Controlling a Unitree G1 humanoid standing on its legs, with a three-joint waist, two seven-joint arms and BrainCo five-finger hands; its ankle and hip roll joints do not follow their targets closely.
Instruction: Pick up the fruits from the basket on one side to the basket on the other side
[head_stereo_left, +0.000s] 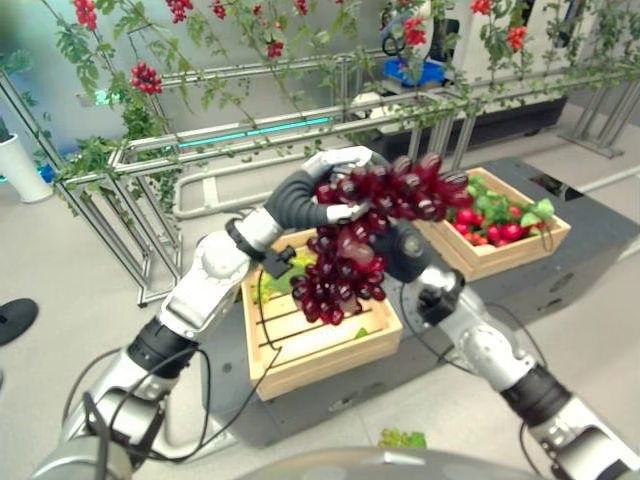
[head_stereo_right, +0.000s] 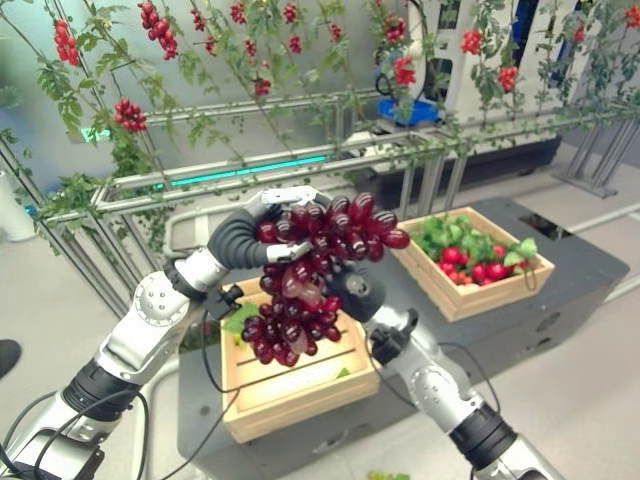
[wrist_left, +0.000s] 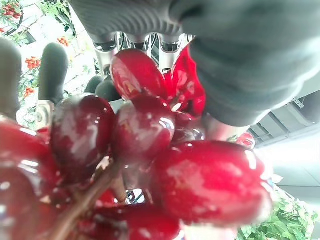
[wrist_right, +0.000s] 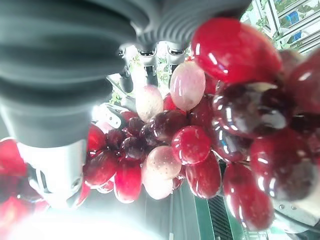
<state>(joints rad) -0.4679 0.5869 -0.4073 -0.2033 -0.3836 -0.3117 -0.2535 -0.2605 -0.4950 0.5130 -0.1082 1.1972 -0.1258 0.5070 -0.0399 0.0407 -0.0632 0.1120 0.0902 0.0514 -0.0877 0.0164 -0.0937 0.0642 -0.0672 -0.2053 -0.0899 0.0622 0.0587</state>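
The left (head_stereo_left: 325, 195) hand, with the right (head_stereo_left: 405, 250) open beside it, clasps the grapes (head_stereo_left: 350, 250) over the near basket (head_stereo_left: 300, 362); floppy, bruisable, so cradle from beneath.

Metal trellis frame (head_stereo_left: 250, 135) behind, vines with red fruit clusters (head_stereo_left: 146, 76); white pot (head_stereo_left: 18, 166) left.

Grape bunch (head_stereo_left: 355, 240) above the left basket (head_stereo_left: 320, 345), between both robot hands; second basket (head_stereo_left: 500, 250) to its right.

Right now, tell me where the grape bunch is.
The grape bunch hangs mid-view in the eye views, held up by the left hand beside the open right hand, above the left basket and left of the right basket.
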